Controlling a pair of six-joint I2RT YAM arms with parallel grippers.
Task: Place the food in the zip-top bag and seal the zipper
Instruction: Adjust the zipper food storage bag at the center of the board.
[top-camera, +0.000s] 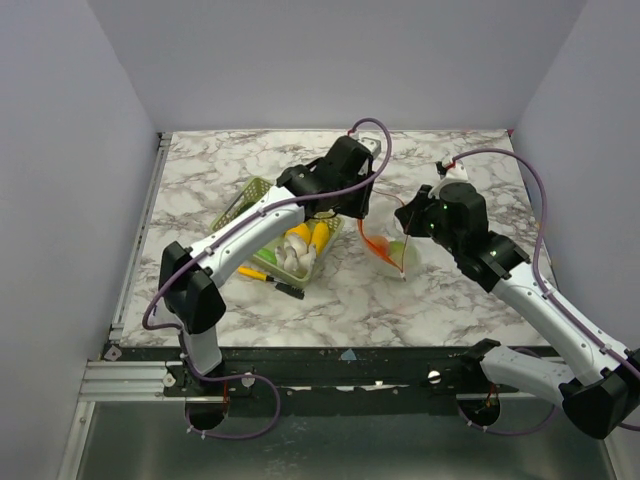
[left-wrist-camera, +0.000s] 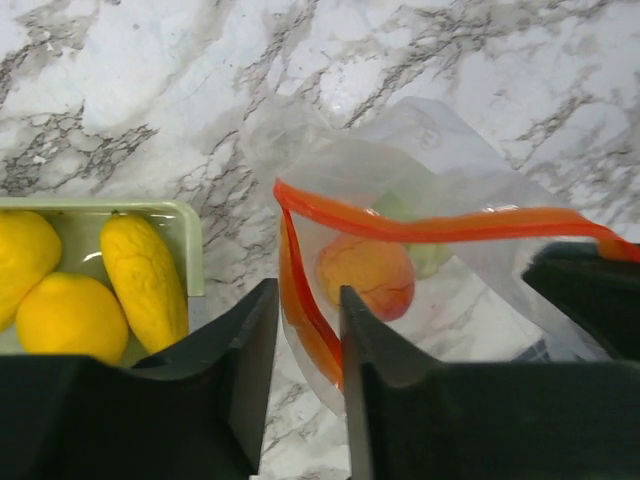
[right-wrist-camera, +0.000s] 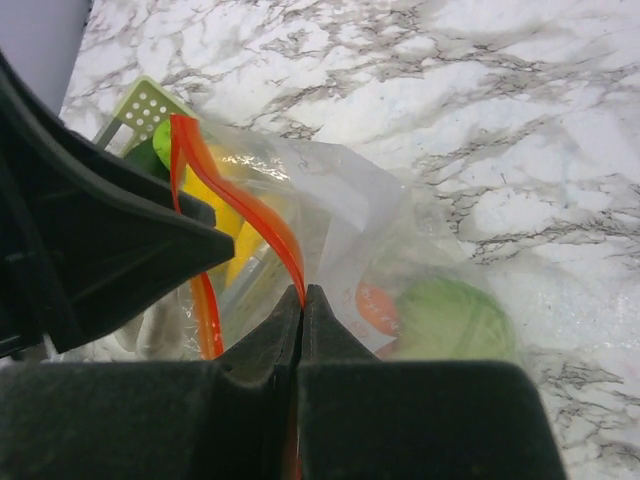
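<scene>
1. Where the right jaws meet, they press tight on the zipper (right-wrist-camera: 270, 225), pinching the orange-red strip at one end of the mouth.
2. The left jaws stand narrow, one on either side of the strip at the mouth's other end; whether they actually pinch it I cannot tell.
3. Between the two arms the zip-top bag (left-wrist-camera: 450, 170) has its mouth spread open, with the clear film slack over the table (left-wrist-camera: 120, 100).
4. Inside the bag lie an orange piece (left-wrist-camera: 365, 275) and a light green piece (right-wrist-camera: 450, 320).
5. Just left of the bag, the rim corner of the pale green basket (left-wrist-camera: 190, 250) sits close to the left jaws, and yellow food (left-wrist-camera: 145, 285) lies in it.
6. A brush (top-camera: 270, 281) lies on the table by the basket's near side.
7. Bare marble runs from the bag to the table's far and right edges.
</scene>
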